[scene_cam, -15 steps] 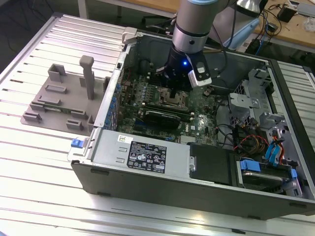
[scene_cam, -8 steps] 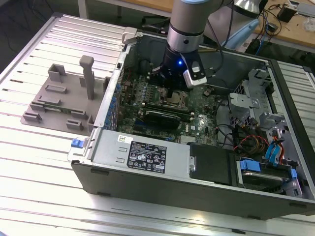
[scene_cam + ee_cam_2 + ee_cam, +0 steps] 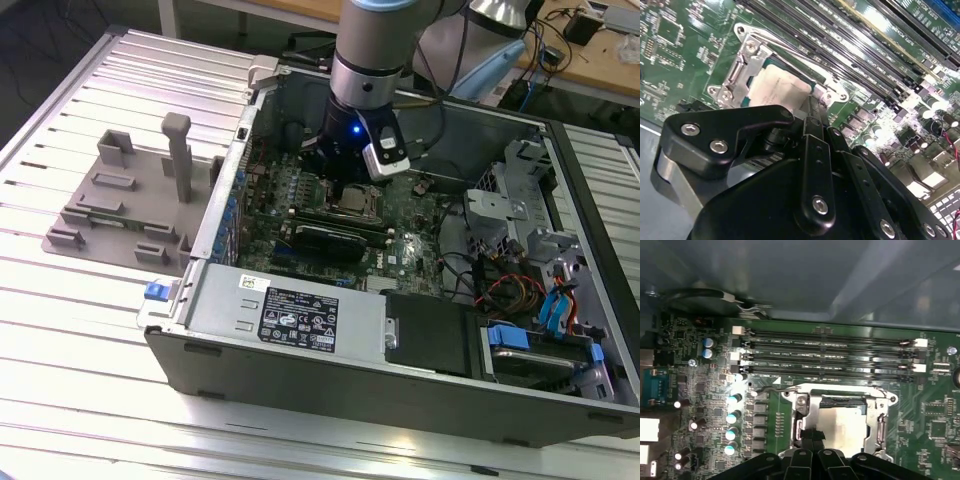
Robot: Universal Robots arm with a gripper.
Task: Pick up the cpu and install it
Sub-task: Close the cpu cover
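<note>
Down inside the open computer case (image 3: 250,372), hanging low over the motherboard (image 3: 935,405) with the gripper (image 3: 809,434), fingers seemingly pressed together and holding nothing. Tips right at one edge of the cpu (image 3: 840,422), seated flat in the socket frame (image 3: 879,427).

I am finding only illegibly tiny print on the black rectangular sticker (image 3: 299,322) on the grey metal box (image 3: 215,300).

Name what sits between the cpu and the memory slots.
In the first wrist view, the socket's metal frame edge lies between the cpu and the memory slots.
</note>
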